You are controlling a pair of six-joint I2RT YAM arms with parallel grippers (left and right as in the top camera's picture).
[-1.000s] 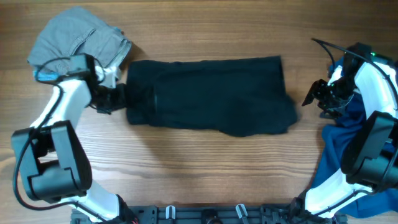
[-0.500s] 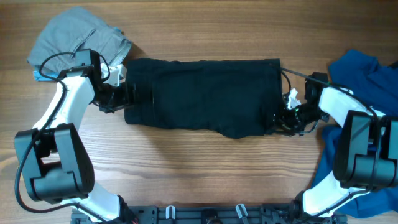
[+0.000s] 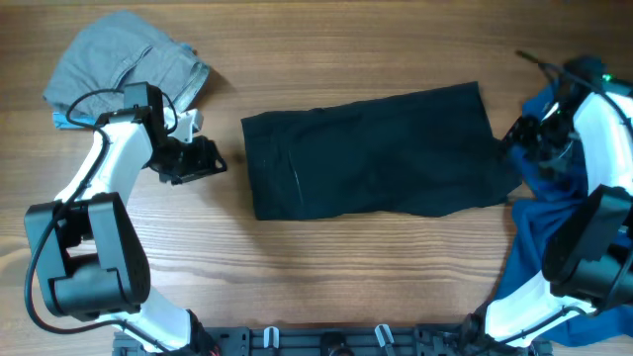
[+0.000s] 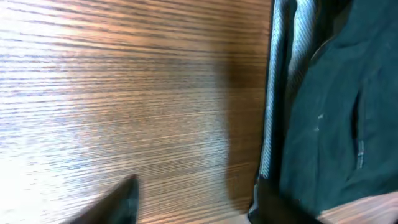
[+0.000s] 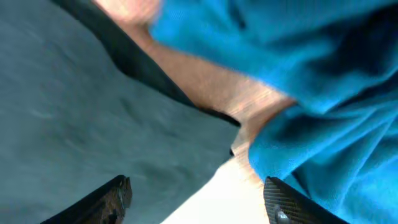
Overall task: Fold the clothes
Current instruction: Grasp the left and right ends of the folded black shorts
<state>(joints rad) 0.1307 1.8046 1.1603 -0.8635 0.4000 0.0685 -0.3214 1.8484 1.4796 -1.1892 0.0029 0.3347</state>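
The black shirt point(image 3: 376, 153), one of the clothes, lies folded into a wide band across the middle of the table, slightly tilted. My left gripper point(image 3: 210, 160) stands open over bare wood a short way left of the shirt's left edge; in the left wrist view the gripper point(image 4: 199, 208) has nothing between its fingers and the shirt point(image 4: 329, 93) fills the right side. My right gripper point(image 3: 512, 138) is open at the shirt's right edge. In the right wrist view that gripper point(image 5: 196, 199) is empty, above the shirt point(image 5: 93, 93) and the royal-blue garment point(image 5: 323, 74).
Grey trousers point(image 3: 124, 59) lie bunched at the back left, behind the left arm. The royal-blue garment point(image 3: 539, 222) is heaped along the right edge under the right arm. Bare wooden table point(image 3: 326, 267) runs in front of the shirt.
The black shirt has slid to the right. Both grippers were on its ends half a second ago; now the left is off it and open, and the right has opened at the right edge.
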